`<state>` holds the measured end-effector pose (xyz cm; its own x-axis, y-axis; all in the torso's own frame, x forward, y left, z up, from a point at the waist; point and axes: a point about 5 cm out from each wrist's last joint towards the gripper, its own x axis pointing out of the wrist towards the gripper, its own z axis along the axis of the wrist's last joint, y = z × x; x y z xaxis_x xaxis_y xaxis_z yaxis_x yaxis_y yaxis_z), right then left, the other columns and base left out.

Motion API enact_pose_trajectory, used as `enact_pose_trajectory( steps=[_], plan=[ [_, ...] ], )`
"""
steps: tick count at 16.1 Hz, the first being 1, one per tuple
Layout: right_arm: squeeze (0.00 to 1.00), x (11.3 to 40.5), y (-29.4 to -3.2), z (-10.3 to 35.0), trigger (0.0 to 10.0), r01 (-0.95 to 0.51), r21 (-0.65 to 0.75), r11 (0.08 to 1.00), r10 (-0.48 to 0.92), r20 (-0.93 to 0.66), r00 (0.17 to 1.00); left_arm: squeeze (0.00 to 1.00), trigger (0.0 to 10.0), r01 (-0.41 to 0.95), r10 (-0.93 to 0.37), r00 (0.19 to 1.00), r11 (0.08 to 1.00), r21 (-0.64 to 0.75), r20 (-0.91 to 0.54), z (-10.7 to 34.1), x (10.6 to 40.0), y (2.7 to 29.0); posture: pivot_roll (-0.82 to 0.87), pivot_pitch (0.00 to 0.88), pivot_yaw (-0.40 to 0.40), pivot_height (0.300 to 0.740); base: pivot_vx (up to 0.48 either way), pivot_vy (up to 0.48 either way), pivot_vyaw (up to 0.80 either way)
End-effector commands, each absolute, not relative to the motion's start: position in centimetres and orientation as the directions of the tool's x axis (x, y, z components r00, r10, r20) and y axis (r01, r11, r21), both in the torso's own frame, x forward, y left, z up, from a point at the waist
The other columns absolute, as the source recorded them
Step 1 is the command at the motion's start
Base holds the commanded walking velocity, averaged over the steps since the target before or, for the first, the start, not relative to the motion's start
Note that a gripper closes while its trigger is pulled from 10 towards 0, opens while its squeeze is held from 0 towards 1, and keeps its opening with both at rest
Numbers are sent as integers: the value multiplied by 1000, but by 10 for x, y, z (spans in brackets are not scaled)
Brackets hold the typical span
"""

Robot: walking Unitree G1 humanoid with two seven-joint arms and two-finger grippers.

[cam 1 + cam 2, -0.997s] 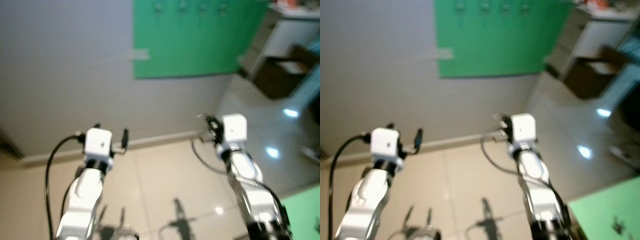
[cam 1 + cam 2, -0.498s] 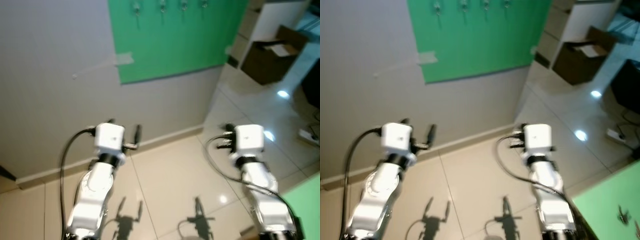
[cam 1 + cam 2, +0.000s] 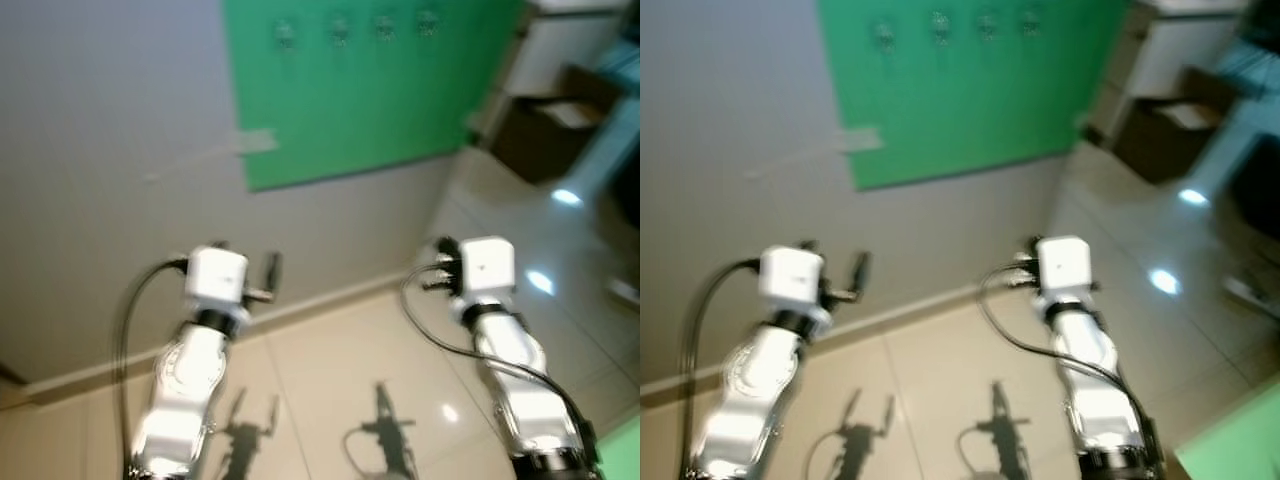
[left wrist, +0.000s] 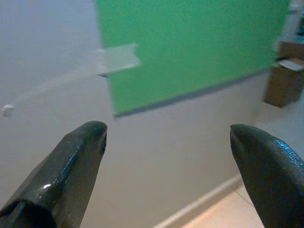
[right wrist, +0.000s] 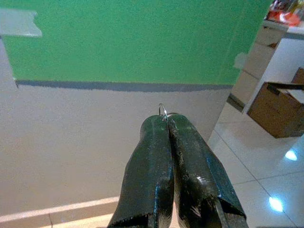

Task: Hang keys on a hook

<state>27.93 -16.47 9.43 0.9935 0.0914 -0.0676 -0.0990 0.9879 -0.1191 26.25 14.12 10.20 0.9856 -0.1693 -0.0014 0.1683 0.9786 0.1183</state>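
One thing carried: the keys; I see only a thin wire ring peeping out at the tips of my right hand, whose fingers are pressed together on it.
Hooks: four small hooks in a row high on the green board, blurred, well above and ahead of both hands.
Left hand: the left hand is held out in front with fingers wide apart, holding nothing.
Step in hand: I judge this the approach; the keys are not yet hung, and the wall is not in reach.
Next move: I need to step closer, raise the right hand to hook height and line the ring up with one hook.
Views: the right wrist view shows the ring; the eye views, soft with motion, show the hooks, both arms, a cardboard box off to the right and the tiled floor.
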Motion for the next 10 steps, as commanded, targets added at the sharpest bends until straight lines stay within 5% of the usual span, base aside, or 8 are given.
enact_pose_trajectory(
  steps=[1,8,10],
  plan=[
    [0,285,-154,103,10000,-131,-130,983,128,-31,991,0,10000,122,-124,992,984,128,5,104,264,153,-68,14,-32,740,341,0,469],
    [0,288,-164,109,10000,-68,-145,987,69,2,998,0,10000,175,-179,984,975,133,17,107,280,139,-118,22,15,740,327,0,619],
    [0,283,-171,108,10000,-20,-137,990,20,-1,1000,0,10000,168,-170,985,980,109,9,107,286,138,-142,23,32,740,135,0,0]
  ],
)
